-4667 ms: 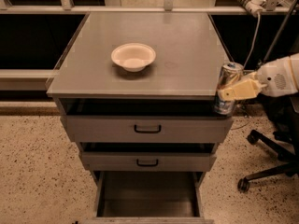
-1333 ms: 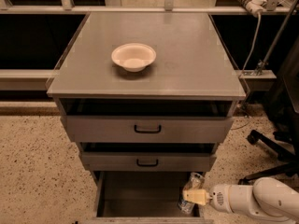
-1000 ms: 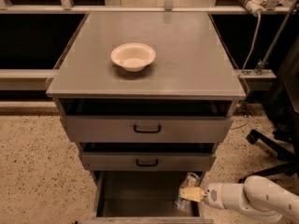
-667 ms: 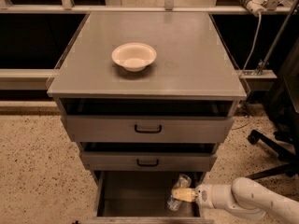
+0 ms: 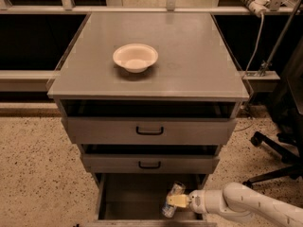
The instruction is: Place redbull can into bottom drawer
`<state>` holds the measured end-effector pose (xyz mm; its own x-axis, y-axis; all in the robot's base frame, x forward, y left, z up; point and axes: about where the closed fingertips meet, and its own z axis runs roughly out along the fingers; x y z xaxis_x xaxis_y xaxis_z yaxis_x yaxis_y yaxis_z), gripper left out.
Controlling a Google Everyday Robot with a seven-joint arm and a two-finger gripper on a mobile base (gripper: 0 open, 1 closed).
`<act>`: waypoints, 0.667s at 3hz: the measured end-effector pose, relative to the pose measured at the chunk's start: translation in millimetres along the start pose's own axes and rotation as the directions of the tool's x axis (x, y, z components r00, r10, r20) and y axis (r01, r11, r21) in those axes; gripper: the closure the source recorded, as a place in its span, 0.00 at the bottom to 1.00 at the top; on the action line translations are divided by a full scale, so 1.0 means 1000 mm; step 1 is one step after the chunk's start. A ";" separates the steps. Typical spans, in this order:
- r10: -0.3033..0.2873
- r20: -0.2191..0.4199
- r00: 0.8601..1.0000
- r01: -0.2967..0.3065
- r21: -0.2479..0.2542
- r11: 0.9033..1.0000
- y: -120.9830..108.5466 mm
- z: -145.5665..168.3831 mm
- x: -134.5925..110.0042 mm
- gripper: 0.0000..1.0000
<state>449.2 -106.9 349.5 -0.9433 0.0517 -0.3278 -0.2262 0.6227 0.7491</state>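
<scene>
Because the can [image 5: 175, 190] looks light, smooth and easy to dent, you should squeeze softly at its middle, where the gripper [image 5: 179, 201] is closed on it, tilted, in the drawer's [image 5: 128, 197] near right.

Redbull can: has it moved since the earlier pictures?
Yes. Held by the gripper, the redbull can went from beside the cabinet top down into the bottom drawer, then leftward inside it.

White rounded arm [image 5: 246, 203]; pale-yellow tool [image 5: 178, 200]
</scene>
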 end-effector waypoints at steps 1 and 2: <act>-0.044 0.029 0.999 0.043 0.040 0.998 -0.010 0.012 0.007 1.00; -0.138 0.086 0.987 0.129 0.107 0.986 -0.039 0.030 0.002 1.00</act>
<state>463.7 -107.6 302.0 -0.8785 0.0325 -0.4767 -0.3185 0.7039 0.6349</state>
